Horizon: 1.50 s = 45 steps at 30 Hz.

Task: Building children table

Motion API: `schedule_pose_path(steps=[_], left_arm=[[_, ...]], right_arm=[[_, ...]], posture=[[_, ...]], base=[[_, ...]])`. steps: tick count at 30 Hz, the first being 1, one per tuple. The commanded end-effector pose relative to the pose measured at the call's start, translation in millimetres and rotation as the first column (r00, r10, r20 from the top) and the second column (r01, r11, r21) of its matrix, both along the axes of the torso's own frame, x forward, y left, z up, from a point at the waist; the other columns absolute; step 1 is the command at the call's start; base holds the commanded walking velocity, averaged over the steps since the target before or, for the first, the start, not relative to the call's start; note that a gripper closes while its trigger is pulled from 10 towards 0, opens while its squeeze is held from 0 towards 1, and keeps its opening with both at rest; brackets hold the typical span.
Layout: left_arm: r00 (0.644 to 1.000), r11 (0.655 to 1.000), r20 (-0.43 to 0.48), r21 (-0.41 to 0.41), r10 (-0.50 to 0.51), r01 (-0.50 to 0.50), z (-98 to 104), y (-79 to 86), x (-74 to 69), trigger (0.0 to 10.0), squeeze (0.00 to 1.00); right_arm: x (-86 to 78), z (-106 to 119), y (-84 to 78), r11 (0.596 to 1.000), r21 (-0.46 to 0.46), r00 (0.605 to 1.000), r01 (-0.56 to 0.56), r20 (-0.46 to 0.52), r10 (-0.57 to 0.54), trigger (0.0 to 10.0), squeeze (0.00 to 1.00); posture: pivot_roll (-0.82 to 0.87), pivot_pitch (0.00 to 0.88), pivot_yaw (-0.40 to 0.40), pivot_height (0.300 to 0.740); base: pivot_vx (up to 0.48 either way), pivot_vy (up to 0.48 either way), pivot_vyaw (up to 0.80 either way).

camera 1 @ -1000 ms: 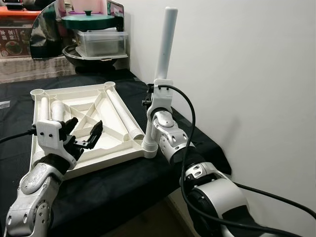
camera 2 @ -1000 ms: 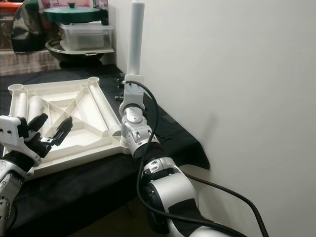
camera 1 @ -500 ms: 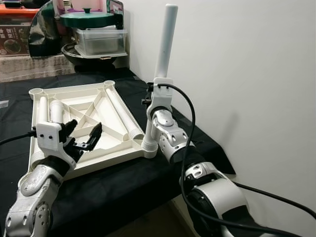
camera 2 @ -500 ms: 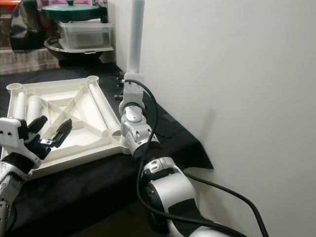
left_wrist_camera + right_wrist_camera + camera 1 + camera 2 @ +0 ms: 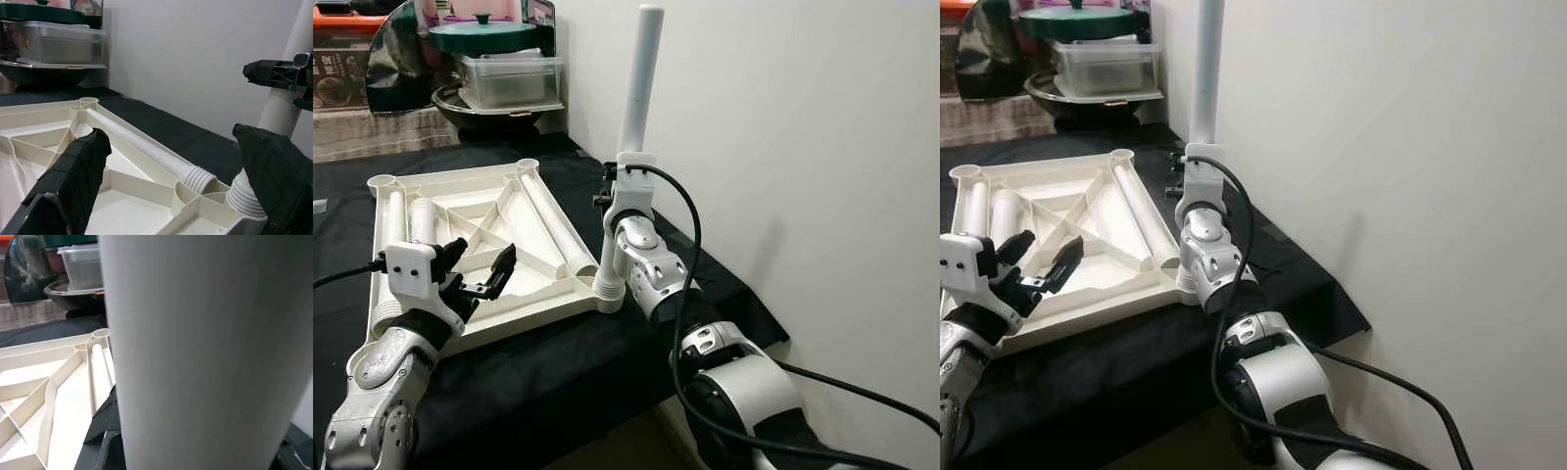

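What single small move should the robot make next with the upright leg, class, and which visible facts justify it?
Probably keep twisting the upright leg into the tabletop's near corner socket: the right gripper clamps it, its ribbed end sits at the socket, and the open left gripper hovers over the panel.

Left silver arm comes up from lower left of the head view, forearm angled up and inward; left gripper [image 5: 478, 270] in the left-centre of the frame, its two long black fingers [image 5: 73, 181] spread apart, nothing between them. Right silver arm rises from lower right, elbow bent, wrist upright at centre frame; right gripper [image 5: 606, 186] clamped on a white plastic tube [image 5: 636, 93] standing vertical.
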State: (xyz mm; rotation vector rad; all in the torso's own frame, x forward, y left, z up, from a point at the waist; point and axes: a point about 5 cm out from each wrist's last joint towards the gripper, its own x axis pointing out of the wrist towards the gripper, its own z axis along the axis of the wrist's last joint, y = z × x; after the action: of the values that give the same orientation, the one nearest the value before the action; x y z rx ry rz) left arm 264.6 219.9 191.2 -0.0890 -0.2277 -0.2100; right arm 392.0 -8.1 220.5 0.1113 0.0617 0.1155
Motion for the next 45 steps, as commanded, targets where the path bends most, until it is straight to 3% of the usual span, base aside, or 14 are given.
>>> schedule_pose_path(steps=[1,22,23,24,25,26,27,28,29,30,40,45], left_arm=[[1.0,1.0,-0.017,0.007,-0.014,0.014,-3,-2.0,2.0,10.0,0.0],[0.999,1.0,-0.024,0.013,-0.023,0.023,-5,-1.5,5.1,10.0,0.0],[0.999,1.0,-0.025,0.013,-0.024,0.024,-5,-1.6,5.3,10.0,0.0],[0.999,1.0,-0.025,0.013,-0.024,0.024,-5,-1.6,5.3,10.0,0.0],[0.999,1.0,-0.025,0.013,-0.025,0.026,-5,-1.7,5.5,10.0,0.0],[0.999,1.0,-0.025,0.013,-0.025,0.026,-5,-1.7,5.5,10.0,0.0],[0.999,1.0,-0.025,0.013,-0.026,0.027,-5,-1.8,5.7,10.0,0.0],[0.999,1.0,-0.025,0.013,-0.026,0.027,-5,-1.8,5.7,10.0,0.0],[0.999,1.0,-0.026,0.014,-0.027,0.027,-5,-1.9,5.9,10.0,0.0],[0.999,1.0,-0.026,0.015,-0.027,0.028,-5,-1.9,6.1,10.0,0.0],[0.999,0.999,-0.031,0.018,-0.031,0.032,-7,-1.0,6.7,10.0,0.0],[0.999,0.999,-0.033,0.021,-0.032,0.033,-7,0.2,6.9,10.0,0.0]], right_arm=[[-14.6,-40,19.7,0.997,0.018,0.979,-0.074,-0.19,0.077,10.0,0.0],[-14.3,-27,20.7,0.995,0.051,0.983,-0.088,-0.156,0.095,10.0,0.0],[-14.4,-26,20.7,0.995,0.053,0.983,-0.09,-0.154,0.097,10.0,0.22],[-14.4,-26,20.7,0.995,0.053,0.983,-0.09,-0.154,0.097,10.0,0.22],[-14.4,-25,20.6,0.994,0.055,0.984,-0.091,-0.15,0.099,10.0,0.45],[-14.4,-25,20.6,0.994,0.055,0.984,-0.091,-0.15,0.099,10.0,0.45],[-14.3,-25,20.3,0.994,0.056,0.984,-0.092,-0.146,0.1,10.0,0.62],[-14.3,-25,20.3,0.994,0.056,0.984,-0.092,-0.146,0.1,10.0,0.62],[-14.2,-24,20.0,0.994,0.056,0.985,-0.093,-0.143,0.1,10.0,0.92],[-14.0,-23,19.4,0.994,0.056,0.985,-0.093,-0.139,0.1,10.0,1.0],[-14.4,-9,13.5,0.991,0.077,0.99,-0.113,-0.075,0.119,10.0,1.0],[-14.2,7,2.4,0.982,0.081,0.985,-0.168,-0.019,0.17,10.0,1.0]], posture=[[0.06,0.0,-0.113,0.74],[0.06,0.0,-0.108,0.74],[0.06,0.0,-0.106,0.74],[0.06,0.0,-0.106,0.74],[0.06,0.0,-0.106,0.74],[0.06,0.0,-0.106,0.74],[0.06,0.0,-0.106,0.74],[0.06,0.0,-0.106,0.74],[0.06,0.0,-0.106,0.74],[0.06,0.0,-0.106,0.74],[0.06,0.0,-0.096,0.74],[0.06,0.0,-0.096,0.74]], base=[[0.0,0.0,0.0],[0.0,0.0,0.0],[0.0,0.0,0.0],[0.0,0.0,0.0],[0.0,0.0,0.0],[0.0,0.0,0.0],[0.0,0.0,0.0],[0.0,0.0,0.0],[0.0,0.0,0.0],[0.0,0.0,0.0],[0.0,0.0,0.0],[0.0,0.0,0.0]])
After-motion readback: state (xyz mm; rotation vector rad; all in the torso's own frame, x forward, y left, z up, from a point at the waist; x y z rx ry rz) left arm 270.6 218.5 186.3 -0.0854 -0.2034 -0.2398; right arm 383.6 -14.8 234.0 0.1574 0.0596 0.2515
